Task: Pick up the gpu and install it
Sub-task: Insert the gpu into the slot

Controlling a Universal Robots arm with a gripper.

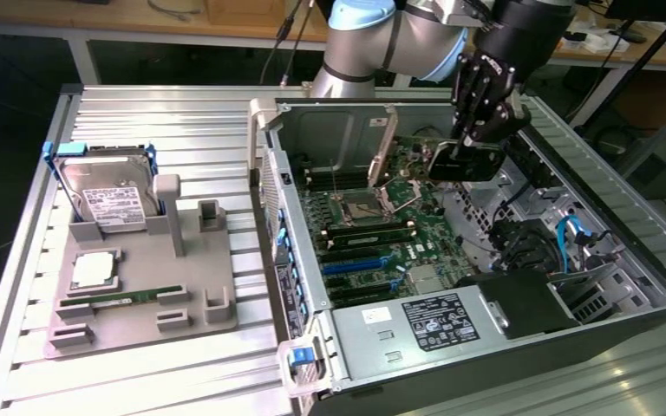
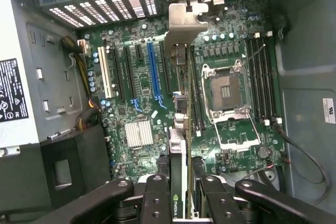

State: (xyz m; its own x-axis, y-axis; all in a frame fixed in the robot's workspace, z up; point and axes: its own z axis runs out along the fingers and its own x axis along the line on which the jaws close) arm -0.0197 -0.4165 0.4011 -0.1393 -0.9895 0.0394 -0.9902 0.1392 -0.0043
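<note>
Tool tight on the gpu, arm steeply down over the motherboard in the open case.

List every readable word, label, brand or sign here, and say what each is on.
"UL", as far as it can be read: white sticker on the case wall.
Green logo on the gpu: its lettering is too small to read.
Power supply label: print too small to read.
Hard drive label: blurred, unreadable.
</note>
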